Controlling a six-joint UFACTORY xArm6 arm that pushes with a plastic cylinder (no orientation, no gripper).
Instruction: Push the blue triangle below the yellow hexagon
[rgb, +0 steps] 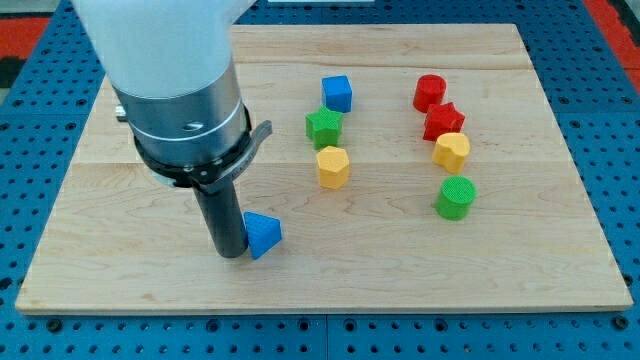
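Note:
The blue triangle (263, 234) lies on the wooden board at the lower left of centre. My tip (229, 254) rests on the board right against the triangle's left side. The yellow hexagon (332, 166) sits near the board's middle, up and to the right of the triangle. The rod rises from the tip into the arm's large grey and white body at the view's top left.
A green block (323, 127) and a blue cube (337, 93) stand above the yellow hexagon. At the right are a red cylinder (430, 92), a red block (443, 121), a yellow block (451, 151) and a green cylinder (456, 197). The wooden board (140, 280) lies on a blue pegboard.

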